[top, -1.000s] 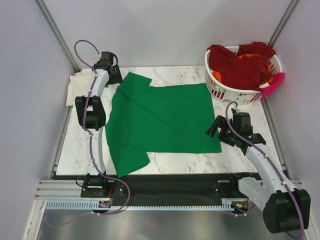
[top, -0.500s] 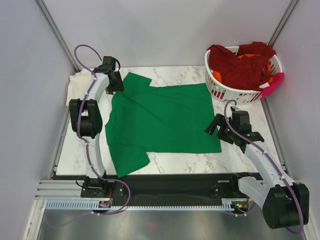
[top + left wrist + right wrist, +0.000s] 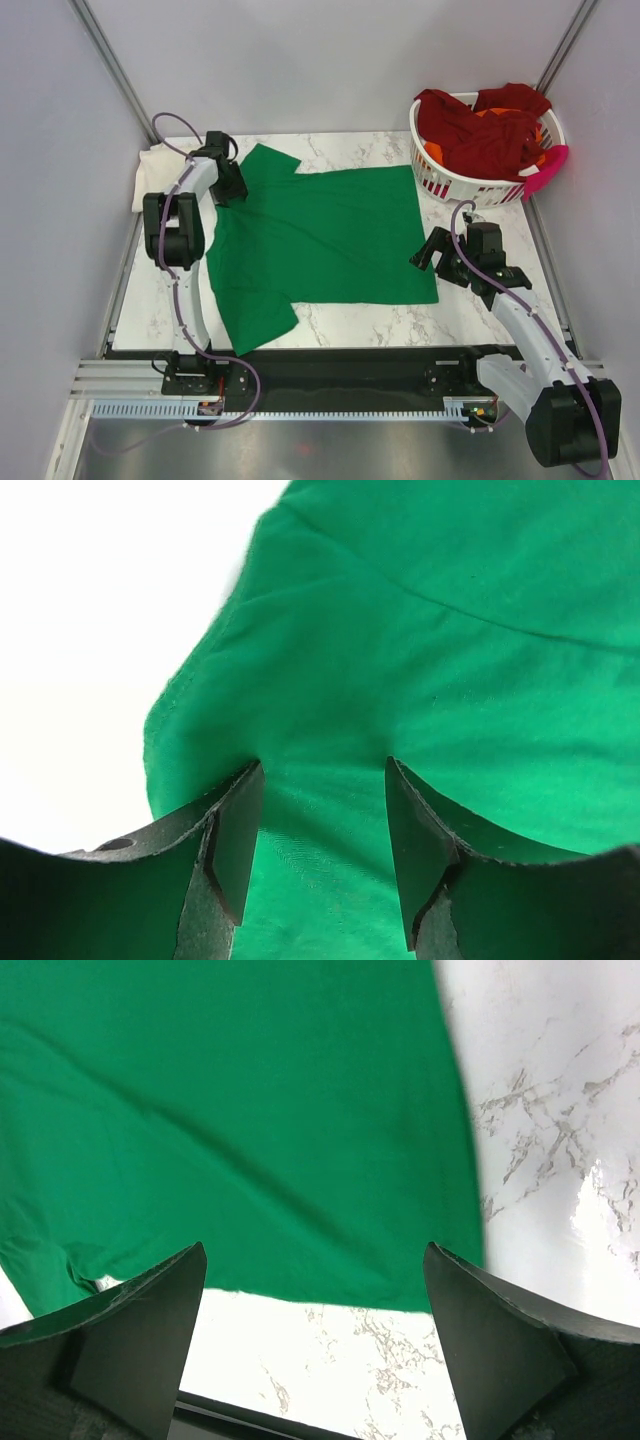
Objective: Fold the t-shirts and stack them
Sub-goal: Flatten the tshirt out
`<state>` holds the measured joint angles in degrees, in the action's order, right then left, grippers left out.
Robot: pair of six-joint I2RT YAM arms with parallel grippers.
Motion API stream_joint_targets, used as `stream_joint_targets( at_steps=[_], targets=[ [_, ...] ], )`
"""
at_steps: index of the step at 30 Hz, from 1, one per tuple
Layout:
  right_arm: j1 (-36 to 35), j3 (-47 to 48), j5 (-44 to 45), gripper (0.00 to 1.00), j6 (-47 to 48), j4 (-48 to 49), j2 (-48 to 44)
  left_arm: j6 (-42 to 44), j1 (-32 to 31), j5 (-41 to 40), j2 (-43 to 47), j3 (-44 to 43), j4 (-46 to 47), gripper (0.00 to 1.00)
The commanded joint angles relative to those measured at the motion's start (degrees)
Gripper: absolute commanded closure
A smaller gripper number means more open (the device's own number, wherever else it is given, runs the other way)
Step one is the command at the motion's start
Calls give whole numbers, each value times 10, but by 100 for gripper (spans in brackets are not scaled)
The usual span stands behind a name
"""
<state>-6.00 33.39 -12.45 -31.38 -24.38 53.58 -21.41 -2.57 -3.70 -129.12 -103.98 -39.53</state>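
Note:
A bright green t-shirt (image 3: 320, 240) lies spread flat on the marble table (image 3: 345, 148), neck to the left. My left gripper (image 3: 229, 186) is down on its far-left shoulder. In the left wrist view the left gripper (image 3: 320, 830) stands open, fingertips (image 3: 238, 830) on the green cloth (image 3: 450, 680), which ripples slightly between them. My right gripper (image 3: 432, 252) hovers wide open at the shirt's near-right corner. In the right wrist view the right gripper (image 3: 315, 1350) holds nothing, with the green hem (image 3: 250, 1110) just beyond and bare marble below. A cream t-shirt (image 3: 150, 168) lies at the far left.
A white slatted basket (image 3: 432, 176) stands at the back right, holding dark red t-shirts (image 3: 482, 135) with orange cloth (image 3: 437, 153) under them. Something pink (image 3: 545, 172) hangs off its right side. Grey walls close in on three sides. Marble (image 3: 560, 1160) shows right of the shirt.
My left gripper has come nearer and rightward, from the table's far-left edge onto the green shirt's shoulder. The shirt's right edge has shifted slightly left. The right arm has hardly moved.

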Motion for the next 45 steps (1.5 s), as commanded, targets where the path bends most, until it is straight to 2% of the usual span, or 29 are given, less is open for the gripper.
stream_joint_targets(
  at_steps=[1,3,7,14,20,25,35,41,45],
  targets=[
    [-2,4,-11,2,18,7,-1,6,40,-43,-5,2,-13,40],
    [-2,5,-11,2,22,6,3,16,45,-66,-10,-19,-25,39],
    [-2,5,-11,2,23,8,5,18,35,-53,-14,-25,-39,39],
    [-2,10,-14,2,22,13,5,54,-79,-28,-55,-72,-42,30],
    [-2,16,-12,2,25,-5,-12,28,-114,-3,-76,-106,-51,28],
    [-2,16,-15,2,25,-18,-28,37,-104,-22,-60,-119,-69,25],
    [-2,16,-21,2,25,-25,-35,59,5,-48,-77,-119,-100,25],
    [-2,26,-27,2,32,-22,-23,66,18,-58,-68,-178,-132,22],
    [-2,45,-35,2,33,-8,-9,57,15,-55,-18,-195,-141,18]
  ],
)
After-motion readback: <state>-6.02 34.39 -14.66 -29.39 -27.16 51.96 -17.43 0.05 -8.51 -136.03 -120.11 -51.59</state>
